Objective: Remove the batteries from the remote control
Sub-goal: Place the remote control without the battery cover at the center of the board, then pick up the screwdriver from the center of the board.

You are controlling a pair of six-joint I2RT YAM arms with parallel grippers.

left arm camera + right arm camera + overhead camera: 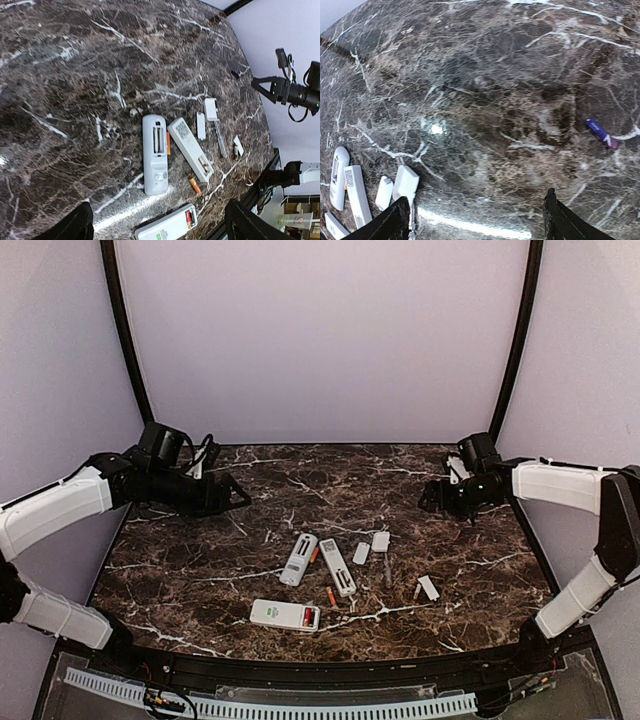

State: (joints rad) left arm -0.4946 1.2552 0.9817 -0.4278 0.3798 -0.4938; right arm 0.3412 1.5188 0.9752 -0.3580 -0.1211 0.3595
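Three white remote controls lie near the front middle of the table: one (298, 559) (155, 155) with an empty bay, a second (337, 566) (190, 148) with a battery (202, 162) showing in its bay, and a third (284, 614) (167, 227) with a red battery (189, 218) in its end. An orange battery (331, 595) (194, 184) lies loose between them. Another orange battery (168, 143) rests against the first remote. A greyish battery (417, 591) (235, 152) lies to the right. My left gripper (240, 495) (159, 210) hangs open at the back left. My right gripper (430, 495) (476, 197) is open at the back right. Neither holds anything.
Small white cover plates (361, 553) (380, 541) (429, 587) lie right of the remotes, with a thin grey strip (387, 570) among them. A small purple object (601, 133) lies on the marble near my right gripper. Black frame posts (125, 330) rise at the back corners.
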